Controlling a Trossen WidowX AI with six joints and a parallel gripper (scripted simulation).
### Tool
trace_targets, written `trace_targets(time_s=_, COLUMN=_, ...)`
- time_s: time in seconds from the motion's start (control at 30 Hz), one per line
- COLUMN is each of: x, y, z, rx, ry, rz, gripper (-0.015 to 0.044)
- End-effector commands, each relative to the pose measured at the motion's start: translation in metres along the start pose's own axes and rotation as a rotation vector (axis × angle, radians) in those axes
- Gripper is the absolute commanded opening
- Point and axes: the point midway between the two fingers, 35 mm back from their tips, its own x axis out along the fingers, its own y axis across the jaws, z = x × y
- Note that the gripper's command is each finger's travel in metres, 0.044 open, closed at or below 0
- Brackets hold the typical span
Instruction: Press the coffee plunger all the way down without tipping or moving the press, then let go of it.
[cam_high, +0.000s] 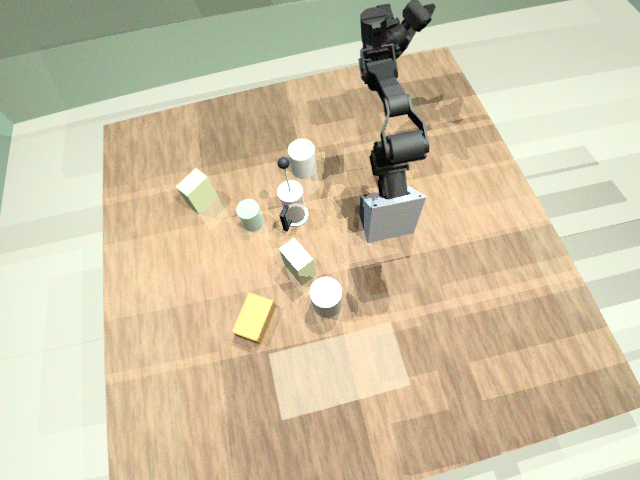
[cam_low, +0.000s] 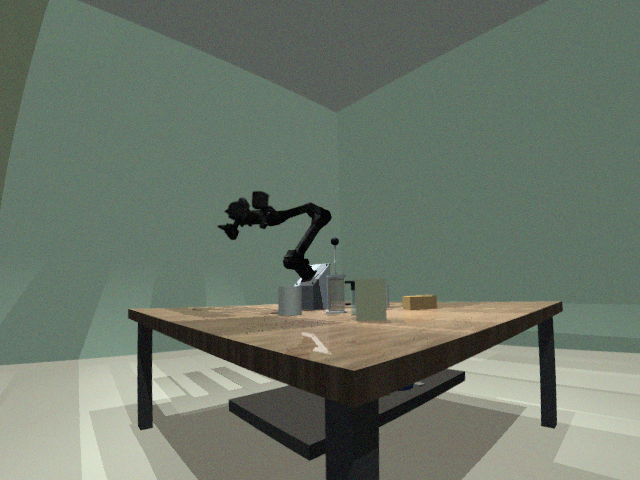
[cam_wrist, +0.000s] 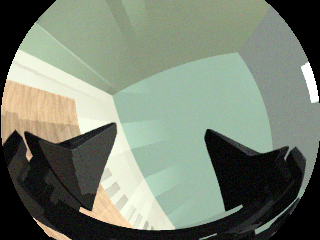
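Note:
The coffee press (cam_high: 295, 213) (cam_low: 336, 292) is a clear glass cylinder with a dark handle, standing upright near the middle of the wooden table (cam_high: 465, 320) (cam_low: 248, 330). Its plunger rod is raised, with the black knob (cam_high: 282, 162) (cam_low: 334, 240) high above the lid. My gripper (cam_high: 421, 10) (cam_low: 227, 229) (cam_wrist: 163, 131) is open and empty. It is held high beyond the arm's base, far from the press and pointing away from it. The wrist view shows only wall, floor and a table corner between the spread fingers.
Around the press stand a white cylinder (cam_high: 301, 157), a pale green cylinder (cam_high: 250, 214), two pale boxes (cam_high: 197, 190) (cam_high: 297, 260), another white cylinder (cam_high: 325, 295) and a yellow block (cam_high: 253, 316) (cam_low: 419, 301). The arm's grey pedestal (cam_high: 392, 217) stands to the right of the press.

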Motion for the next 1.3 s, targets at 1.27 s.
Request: trace_targets(time_s=1.27, x=-0.306, y=0.168, z=0.060, rx=0.327, ry=-0.354, rz=1.467, gripper=0.0440)
